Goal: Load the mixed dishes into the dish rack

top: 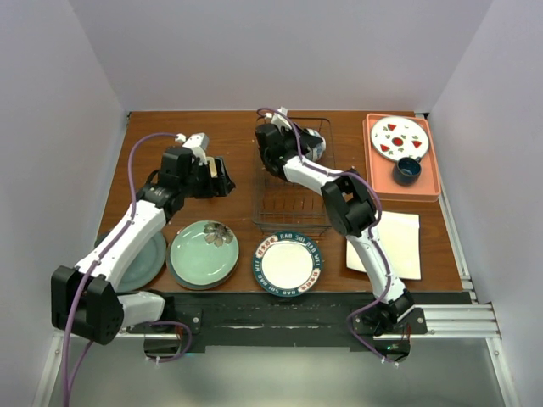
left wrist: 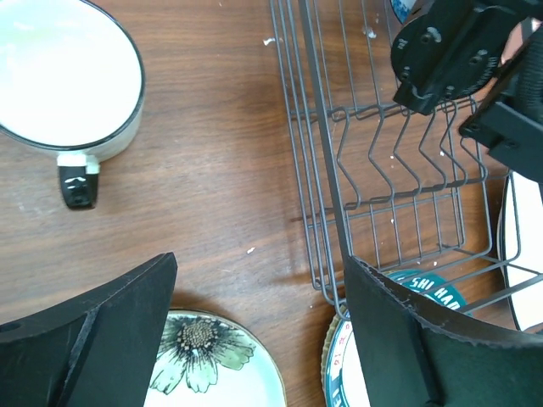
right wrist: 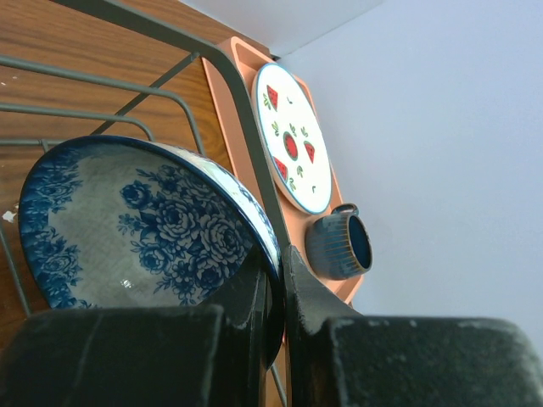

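Right gripper [right wrist: 276, 284]: jaws nearly closed, clamped on the rim of the blue-and-white bowl [right wrist: 144, 229], one finger inside the rim and one outside. The bowl is held tilted on edge, extending ahead and to the left of the fingers, over the far end of the rack [top: 293, 195]; whether it touches the wires cannot be told. The rack's top rail runs just beyond the bowl, and past that rail, to the gripper's right, an orange tray [right wrist: 229, 85] carries a red-marked plate [right wrist: 293, 144] and a blue cup [right wrist: 339, 246]. Left gripper [left wrist: 261, 263]: jaws spread wide, holding nothing, above the table [left wrist: 212, 170]. The mug [left wrist: 64, 72] stands upright ahead of it to the left, handle toward the gripper, apart from both fingers. The rack's corner lies just beside its right finger. A flower plate [left wrist: 199, 365] and a lettered plate [left wrist: 424, 292] lie below its fingers.
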{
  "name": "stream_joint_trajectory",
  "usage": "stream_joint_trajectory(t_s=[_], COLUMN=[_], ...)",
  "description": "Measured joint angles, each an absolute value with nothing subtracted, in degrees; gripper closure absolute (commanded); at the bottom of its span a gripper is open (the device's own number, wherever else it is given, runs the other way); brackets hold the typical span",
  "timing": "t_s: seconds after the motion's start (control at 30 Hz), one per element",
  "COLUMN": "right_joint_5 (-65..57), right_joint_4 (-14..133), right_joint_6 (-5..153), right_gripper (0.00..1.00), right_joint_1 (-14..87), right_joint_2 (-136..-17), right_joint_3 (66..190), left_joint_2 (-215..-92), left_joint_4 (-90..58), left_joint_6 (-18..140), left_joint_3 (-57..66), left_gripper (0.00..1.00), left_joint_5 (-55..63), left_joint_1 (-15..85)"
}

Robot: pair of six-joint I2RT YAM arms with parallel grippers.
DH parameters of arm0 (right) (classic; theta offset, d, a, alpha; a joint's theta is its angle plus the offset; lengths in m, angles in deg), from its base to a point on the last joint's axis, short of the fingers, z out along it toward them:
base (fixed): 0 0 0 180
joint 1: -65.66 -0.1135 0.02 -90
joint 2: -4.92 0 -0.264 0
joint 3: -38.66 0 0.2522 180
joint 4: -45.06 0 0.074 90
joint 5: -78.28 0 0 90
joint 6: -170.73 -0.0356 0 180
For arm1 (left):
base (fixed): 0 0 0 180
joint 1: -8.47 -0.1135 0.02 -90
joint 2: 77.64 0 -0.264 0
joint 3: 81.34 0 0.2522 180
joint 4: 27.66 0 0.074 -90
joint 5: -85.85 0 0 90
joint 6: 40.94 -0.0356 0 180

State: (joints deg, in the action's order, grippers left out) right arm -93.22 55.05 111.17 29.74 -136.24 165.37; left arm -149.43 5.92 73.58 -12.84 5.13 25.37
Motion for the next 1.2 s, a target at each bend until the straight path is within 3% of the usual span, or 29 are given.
stream_joint_trajectory(t_s=[0.17,0.23,0.33,0.77,1.0,1.2], right_joint_5=[-93.92,-94.42,-94.75,-94.92,-92.08,-84.36], right_joint_4=[52.05,51.25,51.27,56.67,65.71,77.87], right_joint_6=[114.47,114.91,114.97,111.59,103.85,92.35], right_gripper=[0.97,0.87,0.80,0.70,0.50,0.41], right_joint_1=[29.98,29.93,29.69,27.25,26.04,25.87], right_joint_2=[-137.27,-137.34,-137.51,-140.22,-141.18,-141.18], right_joint_3=[165.37,165.39,165.43,169.70,173.63,176.54], left_joint_2=[-146.77,-146.37,-146.29,-144.41,-144.41,-144.38], left_joint_4=[6.84,7.08,7.82,9.48,9.85,10.25], left_joint_6=[73.53,73.53,73.53,73.53,73.53,73.53], left_joint_3=[-12.84,-12.84,-12.81,-12.40,-12.40,-12.35], left_gripper=[0.14,0.14,0.14,0.13,0.12,0.12], left_joint_5=[3.95,3.51,3.03,2.14,1.55,1.24], left_joint_1=[25.37,25.39,25.37,25.37,25.37,25.37])
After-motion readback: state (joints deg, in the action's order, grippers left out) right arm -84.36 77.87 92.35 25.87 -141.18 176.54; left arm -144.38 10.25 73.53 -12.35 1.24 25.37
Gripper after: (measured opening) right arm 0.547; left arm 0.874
